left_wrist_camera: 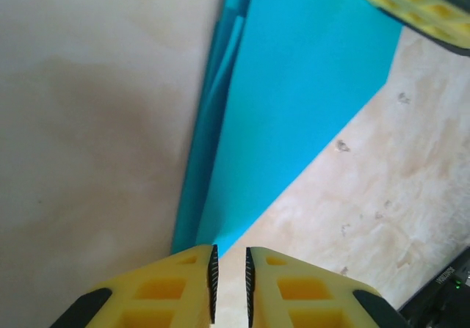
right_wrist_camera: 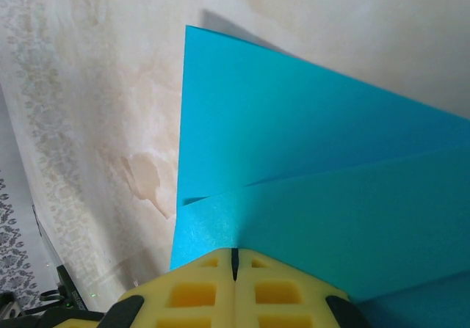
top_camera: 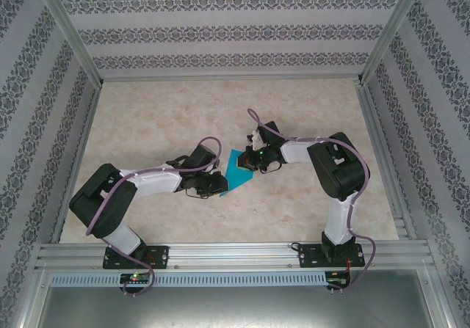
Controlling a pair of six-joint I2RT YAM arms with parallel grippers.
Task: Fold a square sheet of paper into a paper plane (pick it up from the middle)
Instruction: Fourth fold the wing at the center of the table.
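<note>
The teal-blue sheet of paper (top_camera: pixel 239 170), folded into layers, sits mid-table between my two grippers. In the left wrist view the sheet of paper (left_wrist_camera: pixel 294 108) narrows to a point that ends right at my left gripper (left_wrist_camera: pixel 230 269). Its jaws stand a little apart with bare table showing in the gap. In the top view the left gripper (top_camera: pixel 222 186) is at the paper's lower left edge. My right gripper (right_wrist_camera: pixel 235 258) is shut on the edge of a folded flap of the paper (right_wrist_camera: pixel 294 122), whose layers fan apart. It (top_camera: pixel 254 161) sits at the paper's upper right. One of its yellow fingers (left_wrist_camera: pixel 418 5) shows.
The beige marbled table (top_camera: pixel 169 115) stretches wide to the back and to both sides. Patterned walls and metal posts (top_camera: pixel 70 34) fence it in. An aluminium rail (top_camera: pixel 235 254) carrying both arm bases runs along the near edge.
</note>
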